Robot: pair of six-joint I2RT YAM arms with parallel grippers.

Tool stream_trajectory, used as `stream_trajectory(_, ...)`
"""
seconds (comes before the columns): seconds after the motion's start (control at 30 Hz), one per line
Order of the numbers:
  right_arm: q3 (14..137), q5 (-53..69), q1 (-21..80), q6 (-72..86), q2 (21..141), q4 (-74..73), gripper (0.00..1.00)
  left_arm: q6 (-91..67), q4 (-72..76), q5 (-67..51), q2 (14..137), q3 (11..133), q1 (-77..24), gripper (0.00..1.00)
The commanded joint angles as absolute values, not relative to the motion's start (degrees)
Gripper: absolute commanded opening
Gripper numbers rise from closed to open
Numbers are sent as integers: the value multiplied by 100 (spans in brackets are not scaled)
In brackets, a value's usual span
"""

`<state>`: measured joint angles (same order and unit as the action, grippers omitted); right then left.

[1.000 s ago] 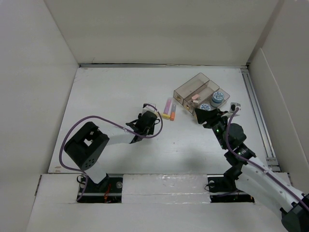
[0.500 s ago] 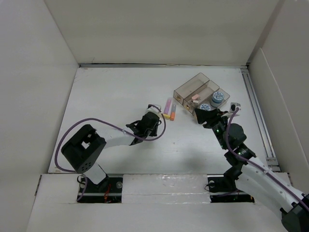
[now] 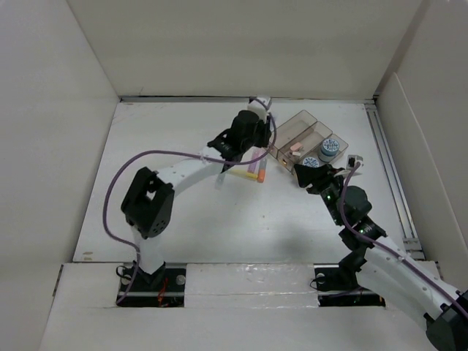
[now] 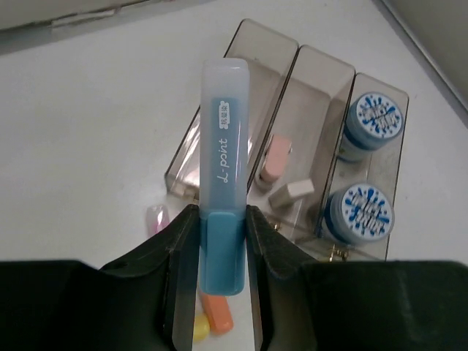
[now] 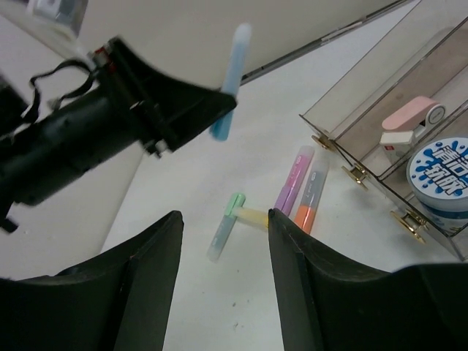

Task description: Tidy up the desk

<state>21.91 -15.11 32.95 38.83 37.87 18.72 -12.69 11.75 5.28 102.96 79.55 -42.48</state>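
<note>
My left gripper is shut on a blue highlighter, which sticks up between the jaws, raised over the white desk. It hangs just left of the clear three-compartment tray. The top view shows this gripper beside the tray. My right gripper stands open and holds nothing, high over the desk in front of the tray. From the right wrist view the blue highlighter shows in the left gripper's black fingers.
Purple, orange, yellow and green highlighters lie on the desk left of the tray. The tray holds a pink item, a white eraser and two blue-lidded jars. White wall panels close in three sides.
The left gripper has shut on the blue highlighter, lifted it off the desk and swung back and right to the tray. The right arm has stayed put.
</note>
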Motion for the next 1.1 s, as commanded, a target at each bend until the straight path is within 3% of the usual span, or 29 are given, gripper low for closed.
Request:
stream_trajectory(0.0, 2303, -1643, 3252, 3858, 3665, 2188, 56, -721, 528, 71, 11204, 9304, -4167, 3)
stream_trajectory(0.17, 2268, -1609, 3252, 3867, 3551, 2180, 56, -580, 123, -465, 12426, 10991, -4017, 4)
stream_trajectory(0.5, 2338, -1415, 3252, 3885, 3841, 2268, 56, -326, 18, -703, 13552, 12796, -4017, 8)
stream_trajectory(1.07, 2303, -1591, 3252, 3885, 3832, 2303, 56, 167, -237, -650, 14194, 12771, -4017, 12)
